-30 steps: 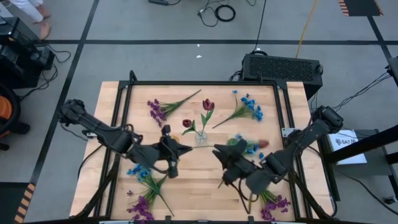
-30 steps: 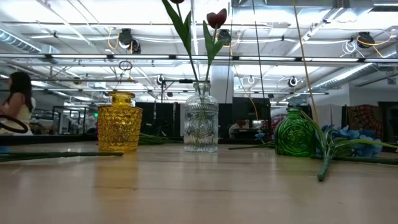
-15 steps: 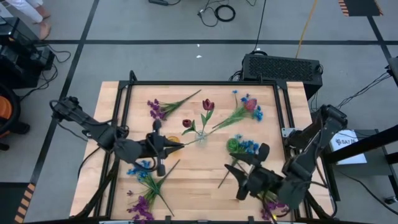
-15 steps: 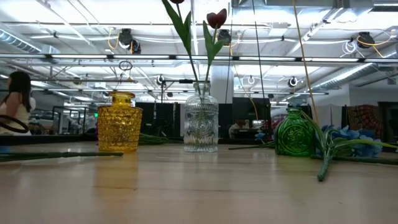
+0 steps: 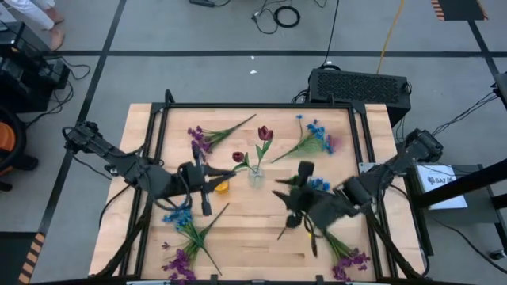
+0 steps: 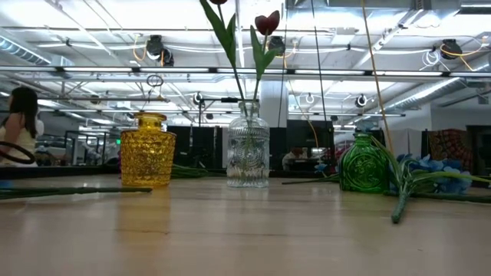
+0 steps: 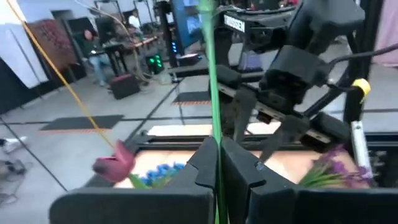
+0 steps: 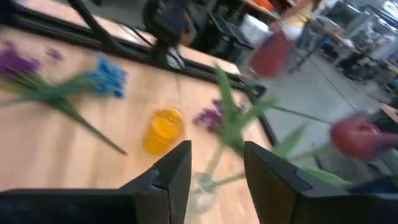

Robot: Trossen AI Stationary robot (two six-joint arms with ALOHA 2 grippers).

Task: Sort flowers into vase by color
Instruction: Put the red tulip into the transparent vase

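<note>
Left gripper (image 7: 214,163) jaws clamped a flower (image 7: 114,165) stem, right gripper (image 8: 214,163) jaws apart, empty, clear vase (image 5: 256,176) at counter (image 5: 245,237) centre

Light wood table (image 5: 238,245), black frame around edges. Three vases standing on it: yellow vase (image 6: 148,149) left of middle, clear glass vase (image 6: 248,152) at centre, green vase (image 6: 364,162) right of middle. Loose sprigs lying flat: purple sprig (image 5: 207,136) far left, blue sprig (image 5: 314,138) far right, blue sprig (image 5: 186,224) and purple sprig (image 5: 181,263) near left corner, purple sprig (image 5: 348,260) near right corner. Another blue sprig (image 5: 288,225) lying near green vase.
</note>
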